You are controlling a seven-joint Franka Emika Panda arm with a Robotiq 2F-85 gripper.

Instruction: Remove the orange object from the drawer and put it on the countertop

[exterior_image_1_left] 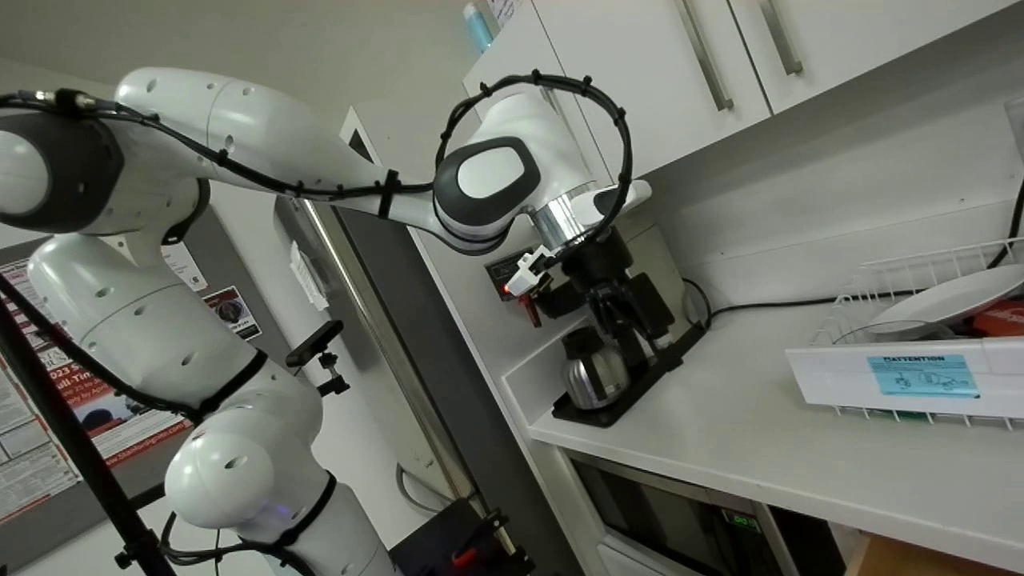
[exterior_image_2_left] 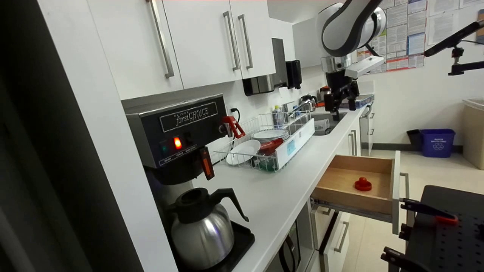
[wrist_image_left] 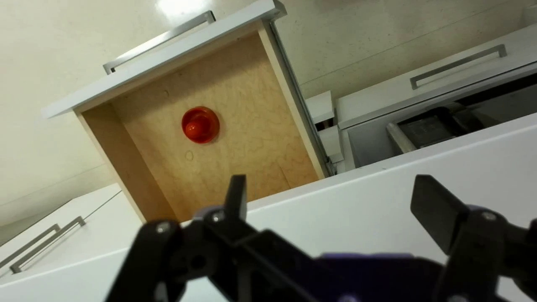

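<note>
Gaping wide, empty jaws hang above the countertop (exterior_image_2_left: pixel 270 185).

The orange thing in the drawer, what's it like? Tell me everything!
The orange object looks red-orange, shiny and plastic-like. It has a round, shallow, dish-like base with a raised rim, and a smooth, rounded knob pokes up from inside. It sits base down, knob up, on the bottom of the open drawer, touching nothing else. Its underside is hidden.

A shiny pot (exterior_image_2_left: pixel 206 236) sits on the coffee maker (exterior_image_2_left: pixel 181 130). White plates (exterior_image_2_left: pixel 244 152) rest in the wire dish rack (exterior_image_2_left: pixel 303 136). A blue bin (exterior_image_2_left: pixel 438 143) stands on the pale floor (exterior_image_2_left: pixel 438 172).
</note>
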